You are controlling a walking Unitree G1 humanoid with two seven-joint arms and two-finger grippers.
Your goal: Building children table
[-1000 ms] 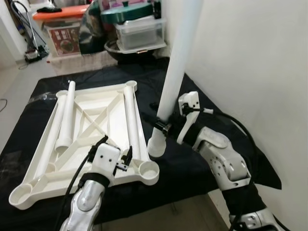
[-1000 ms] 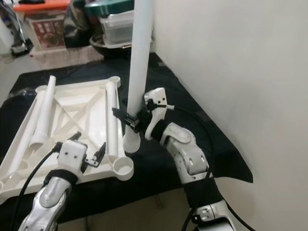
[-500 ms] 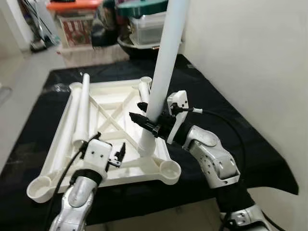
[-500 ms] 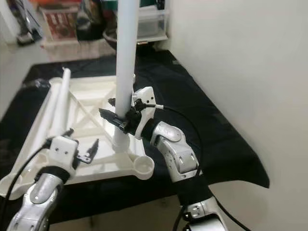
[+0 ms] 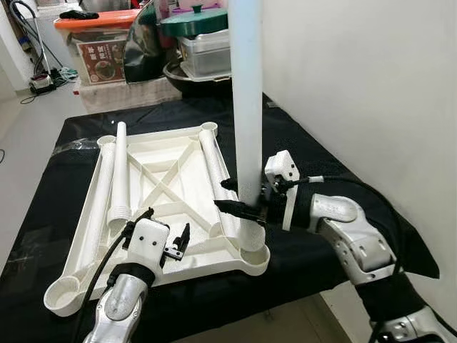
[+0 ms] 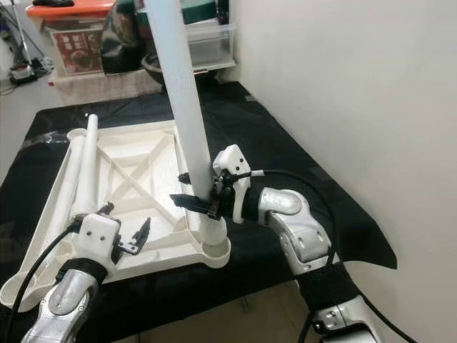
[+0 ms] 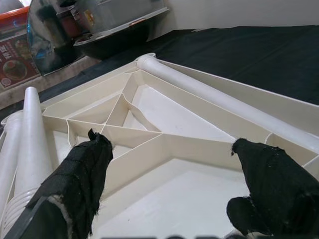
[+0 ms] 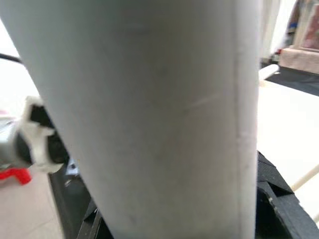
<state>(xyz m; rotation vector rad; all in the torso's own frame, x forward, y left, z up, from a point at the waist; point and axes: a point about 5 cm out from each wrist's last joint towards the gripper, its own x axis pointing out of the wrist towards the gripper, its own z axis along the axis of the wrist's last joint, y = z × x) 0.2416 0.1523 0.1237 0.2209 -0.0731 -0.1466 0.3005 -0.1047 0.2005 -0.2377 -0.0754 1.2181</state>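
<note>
The right gripper (image 5: 239, 199), clamped on the upright white plastic leg tube (image 5: 245, 100), seats it in the upturned white tabletop's (image 5: 168, 187) near-right corner socket (image 6: 214, 249), which next needs downward pressure, while the left gripper (image 5: 163, 236) hovers open.

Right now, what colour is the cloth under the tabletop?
Black cloth, clearest in the left eye view.

A black cloth (image 5: 300, 143) is spread over a raised table (image 5: 21, 136) beside a plain white wall (image 5: 357, 78), and at the far end are stacked an orange-lidded bin (image 5: 96, 39), clear tubs (image 5: 207, 51) and a green lid (image 5: 193, 20).
</note>
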